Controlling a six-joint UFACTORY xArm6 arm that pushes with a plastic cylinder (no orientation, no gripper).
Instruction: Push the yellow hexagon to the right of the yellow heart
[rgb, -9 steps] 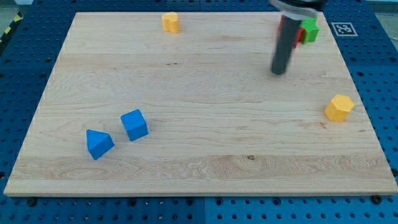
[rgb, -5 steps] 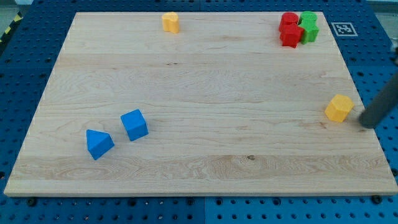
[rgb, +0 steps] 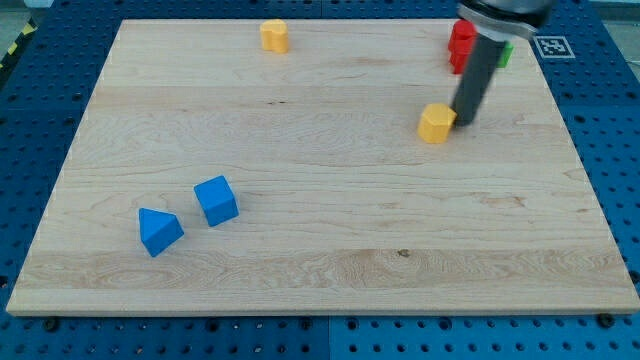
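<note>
The yellow hexagon (rgb: 436, 123) lies right of the board's middle, in its upper half. My tip (rgb: 464, 121) stands at the hexagon's right side, touching it or nearly so. The yellow heart (rgb: 274, 36) sits near the board's top edge, left of centre, far from the hexagon. The rod rises from the tip toward the view's top right.
A red block (rgb: 461, 45) and a green block (rgb: 505, 52) sit at the top right corner, partly hidden by the rod. A blue cube (rgb: 216, 200) and a blue triangular block (rgb: 159, 231) lie at the lower left. The wooden board (rgb: 320, 270) rests on a blue pegboard.
The tip swung from the upper right to the board's right edge beside the hexagon, then moved up and left. The hexagon slid from near the right edge up and left toward the middle.
</note>
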